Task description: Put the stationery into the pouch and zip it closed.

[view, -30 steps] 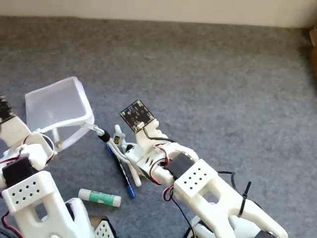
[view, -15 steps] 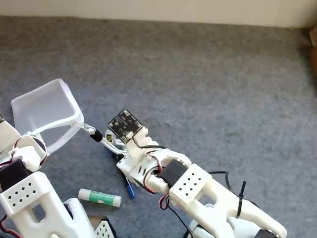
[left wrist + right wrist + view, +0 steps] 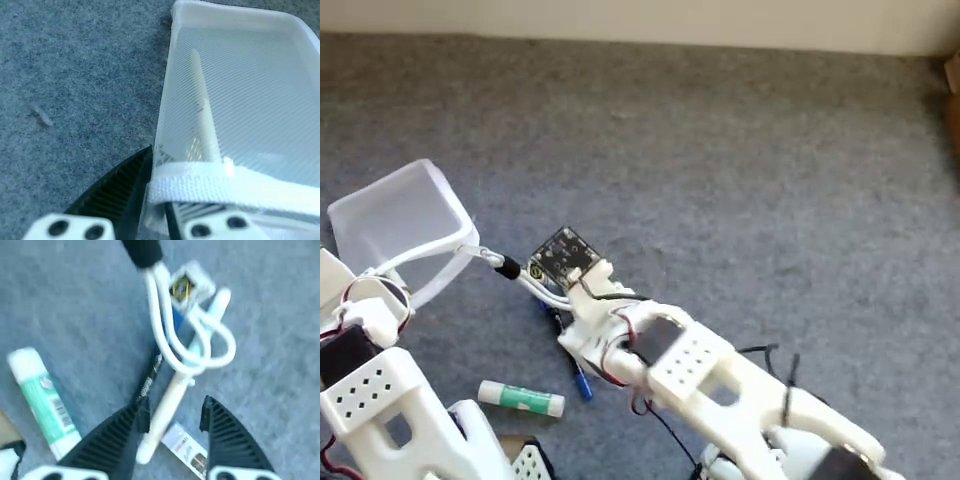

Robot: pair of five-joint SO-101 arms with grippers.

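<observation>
The translucent white pouch (image 3: 395,215) lies at the left of the grey carpet, mouth toward the arms. My left gripper (image 3: 157,200) is shut on its woven zipper edge (image 3: 210,182). A white pen (image 3: 202,110) shows through the pouch wall. My right gripper (image 3: 172,422) is open, low over a white pen (image 3: 167,400) lying between its fingers, with a black pen (image 3: 150,375) beside it. A blue pen (image 3: 578,380) pokes out under the right arm. A green-labelled glue stick (image 3: 520,398) (image 3: 42,400) lies on the carpet near the arm bases.
A white cord loop (image 3: 175,335) with a black end (image 3: 505,267) and a small tag runs from the pouch mouth across the pens. A small printed piece (image 3: 182,450) lies by the white pen's end. Open carpet spreads to the right and far side.
The left arm has drawn the pouch to the left, the cord trailing along. The right arm has followed leftward, coming over the pens.
</observation>
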